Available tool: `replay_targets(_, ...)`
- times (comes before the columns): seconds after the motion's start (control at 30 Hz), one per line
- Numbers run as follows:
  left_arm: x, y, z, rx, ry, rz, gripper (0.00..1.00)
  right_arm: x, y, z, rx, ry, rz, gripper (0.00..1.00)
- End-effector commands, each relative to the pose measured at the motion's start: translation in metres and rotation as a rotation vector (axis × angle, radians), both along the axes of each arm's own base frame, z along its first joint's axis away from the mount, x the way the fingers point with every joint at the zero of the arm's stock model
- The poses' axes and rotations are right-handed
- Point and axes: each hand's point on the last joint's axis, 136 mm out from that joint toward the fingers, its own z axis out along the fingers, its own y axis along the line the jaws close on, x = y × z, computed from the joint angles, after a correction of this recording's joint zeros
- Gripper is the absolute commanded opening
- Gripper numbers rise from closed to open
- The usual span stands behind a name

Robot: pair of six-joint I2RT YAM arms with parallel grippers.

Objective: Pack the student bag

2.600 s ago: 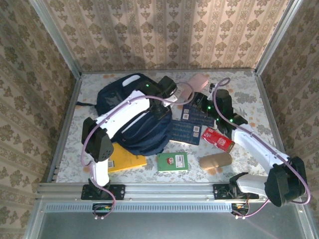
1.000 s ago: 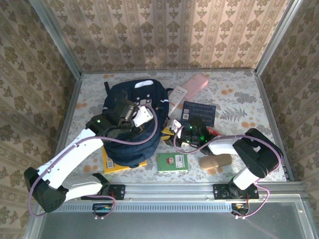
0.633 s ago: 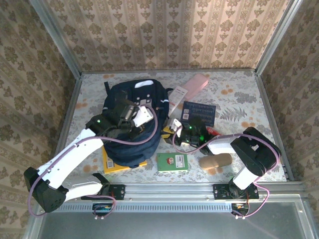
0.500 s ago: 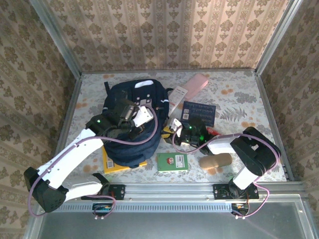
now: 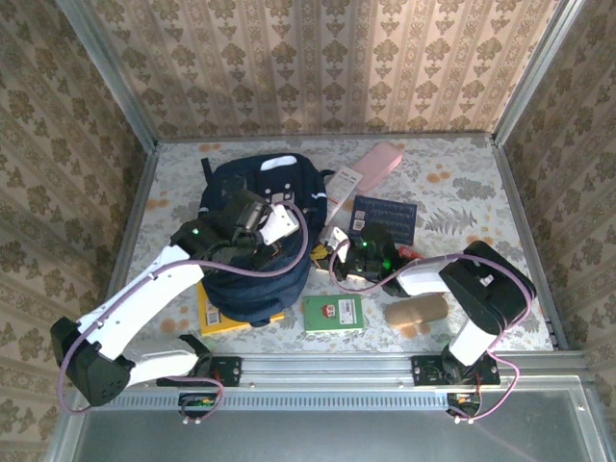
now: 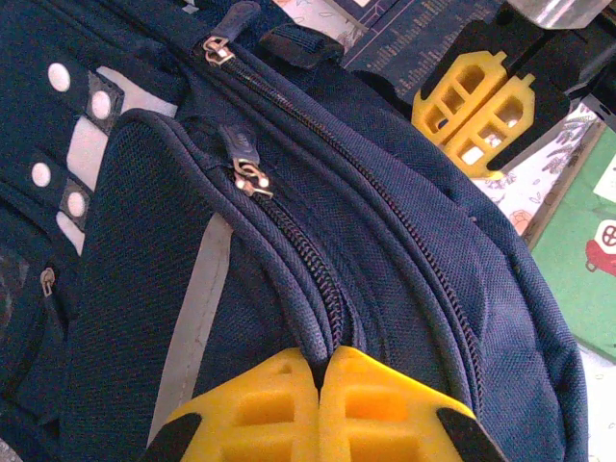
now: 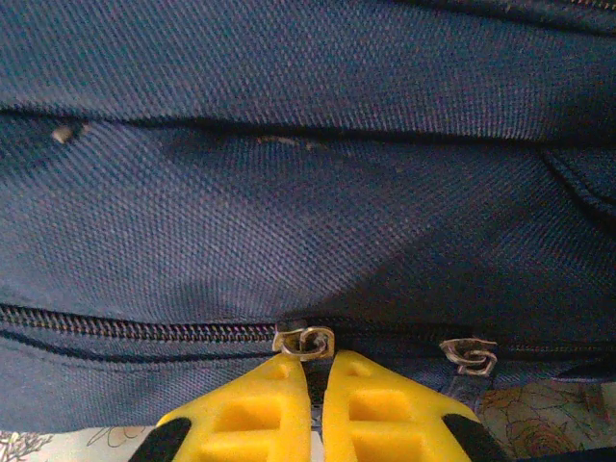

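Two arms meet at the bag (image 5: 241,188), which lies on the table (image 5: 472,183) left of centre with its grey patch (image 5: 276,185) toward the far wall. At the bag's near left corner a yellow book (image 5: 217,316) sticks out from under it.

From the left, the left arm reaches over the bag. In its wrist view the left gripper (image 6: 322,371) has its yellow fingers pressed flat together, tips against the raised ridge of a zip. I cannot tell whether any cloth is pinched between them. A pull (image 6: 252,178) hangs farther along that zip.

Just right of the bag, a green book (image 5: 333,313) lies near the front edge. The right gripper (image 7: 315,385) sits low against the bag's right side with its fingers drawn to a thin slit. Their tips are just under a zip pull (image 7: 304,341), and a grip on it cannot be made out. A second pull (image 7: 469,354) lies a little to the right.

Farther right lie a dark blue book (image 5: 390,214), a pink case (image 5: 383,161) by the far wall, a red pack (image 5: 412,256) and a tan object (image 5: 419,311).
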Motion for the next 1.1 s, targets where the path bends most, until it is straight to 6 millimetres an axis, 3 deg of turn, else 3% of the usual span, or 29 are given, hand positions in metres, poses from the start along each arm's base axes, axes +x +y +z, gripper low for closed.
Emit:
replay_targets(0.0, 0.025, -0.015, 0.038, -0.124, -0.089, 0.057, 0.0, -0.006, -0.002, 0.021, 0.015, -0.045, -0.028, 0.0)
replay_targets(0.3, 0.061, -0.029, 0.033, -0.182, -0.033, 0.184, 0.0, -0.044, -0.006, 0.019, -0.095, -0.072, -0.081, 0.0)
replay_targets(0.47, 0.076, -0.047, 0.032, -0.251, 0.035, 0.221, 0.0, -0.059, 0.011, 0.026, -0.118, -0.083, -0.038, 0.0)
replay_targets(0.6, 0.084, -0.062, 0.027, -0.275, 0.114, 0.252, 0.0, -0.063, 0.026, 0.035, -0.109, -0.088, -0.035, 0.0)
replay_targets(0.63, 0.086, -0.065, 0.026, -0.283, 0.133, 0.265, 0.0, -0.063, 0.029, 0.026, -0.131, -0.071, -0.04, 0.0)
replay_targets(0.83, 0.099, -0.077, 0.02, -0.372, 0.25, 0.326, 0.0, -0.062, 0.033, 0.032, -0.108, -0.056, -0.081, 0.0)
replay_targets(1.07, 0.111, -0.097, 0.008, -0.434, 0.349, 0.341, 0.0, -0.061, 0.043, 0.024, -0.108, -0.025, -0.078, 0.0)
